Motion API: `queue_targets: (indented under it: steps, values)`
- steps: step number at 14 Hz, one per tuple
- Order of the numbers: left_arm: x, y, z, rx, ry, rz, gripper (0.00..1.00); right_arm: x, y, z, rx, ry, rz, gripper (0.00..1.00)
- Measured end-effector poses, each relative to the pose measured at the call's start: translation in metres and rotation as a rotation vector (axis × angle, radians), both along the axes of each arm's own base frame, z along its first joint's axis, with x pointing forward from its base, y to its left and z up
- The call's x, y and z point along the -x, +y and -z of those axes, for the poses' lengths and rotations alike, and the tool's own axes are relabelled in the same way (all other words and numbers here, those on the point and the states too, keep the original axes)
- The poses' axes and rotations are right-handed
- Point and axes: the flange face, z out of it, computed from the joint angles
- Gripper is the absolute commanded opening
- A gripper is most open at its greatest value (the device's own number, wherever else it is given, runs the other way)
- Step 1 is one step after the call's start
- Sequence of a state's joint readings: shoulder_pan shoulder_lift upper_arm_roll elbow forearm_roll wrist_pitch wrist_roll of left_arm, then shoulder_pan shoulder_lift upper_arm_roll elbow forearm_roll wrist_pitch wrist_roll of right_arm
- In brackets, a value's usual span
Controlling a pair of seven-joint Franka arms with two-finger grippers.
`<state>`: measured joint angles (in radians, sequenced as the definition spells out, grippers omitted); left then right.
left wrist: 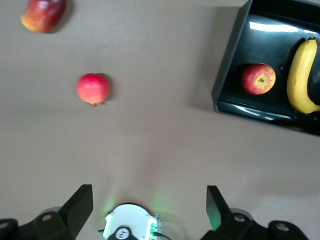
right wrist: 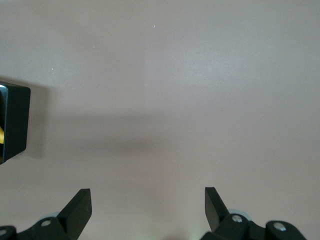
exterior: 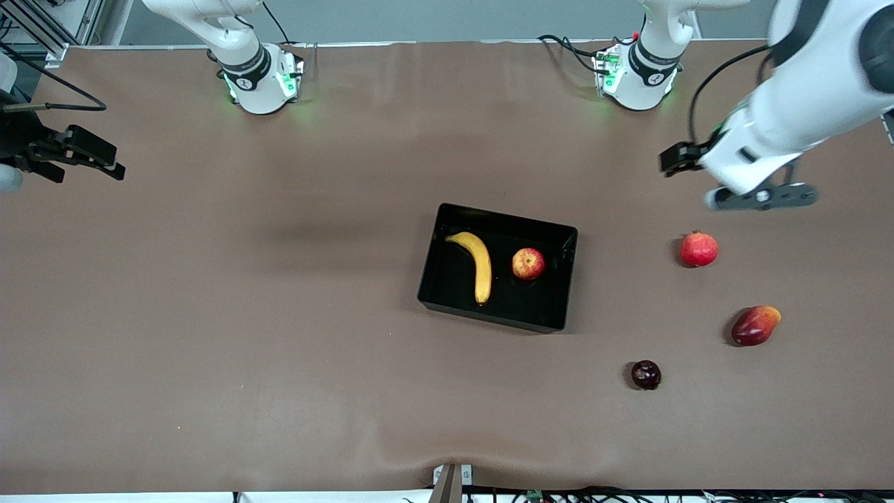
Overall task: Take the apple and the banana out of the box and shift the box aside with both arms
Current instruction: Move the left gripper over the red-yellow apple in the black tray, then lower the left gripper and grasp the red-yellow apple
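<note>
On the surface [exterior: 279, 363], nearest to the front camera, I see a small dark plum [exterior: 646, 374] lying alone. A little farther from the camera, toward the left arm's end, there is a red and yellow fruit of long shape [exterior: 756, 325], which I cannot name with certainty.

In the middle of the surface stands the black box [exterior: 431, 279], and both task fruits are inside it. The banana [exterior: 477, 263] lies on the floor of the box at the side toward the right arm's end, with its curve running from far to near. The apple [exterior: 528, 263] sits just beside it, at the side toward the left arm's end, and the two are not touching.

At about the same depth as the box, the red pomegranate [exterior: 699, 249] lies on the bare surface, well apart from the box.

The left pincer [left wrist: 150, 205] hangs open over bare surface near the pomegranate and grips nothing. The right pincer [right wrist: 148, 206] waits at the right arm's end, also spread wide and empty, above bare surface.
</note>
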<state>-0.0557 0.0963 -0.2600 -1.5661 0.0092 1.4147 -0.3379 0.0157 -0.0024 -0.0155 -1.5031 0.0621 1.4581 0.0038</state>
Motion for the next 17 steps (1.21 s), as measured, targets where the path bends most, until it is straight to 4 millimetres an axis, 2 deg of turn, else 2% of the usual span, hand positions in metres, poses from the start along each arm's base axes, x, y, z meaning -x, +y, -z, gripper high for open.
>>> queue_targets:
  steps: [4,8,12,17]
  values:
    - [-0.004,-0.050,0.034,0.009,-0.013,-0.011,1.00,0.000,0.000,0.000,0.000,0.000,0.000,1.00]
    - [-0.005,-0.073,0.065,0.013,-0.042,-0.073,1.00,0.000,0.000,0.000,0.000,0.000,0.000,1.00]
    - [-0.003,-0.122,0.107,0.023,-0.049,-0.132,1.00,0.000,0.003,0.000,0.000,0.000,-0.007,1.00]
    - [-0.002,-0.172,0.172,-0.007,-0.059,-0.165,1.00,0.000,0.020,0.001,0.064,-0.001,-0.050,1.00]
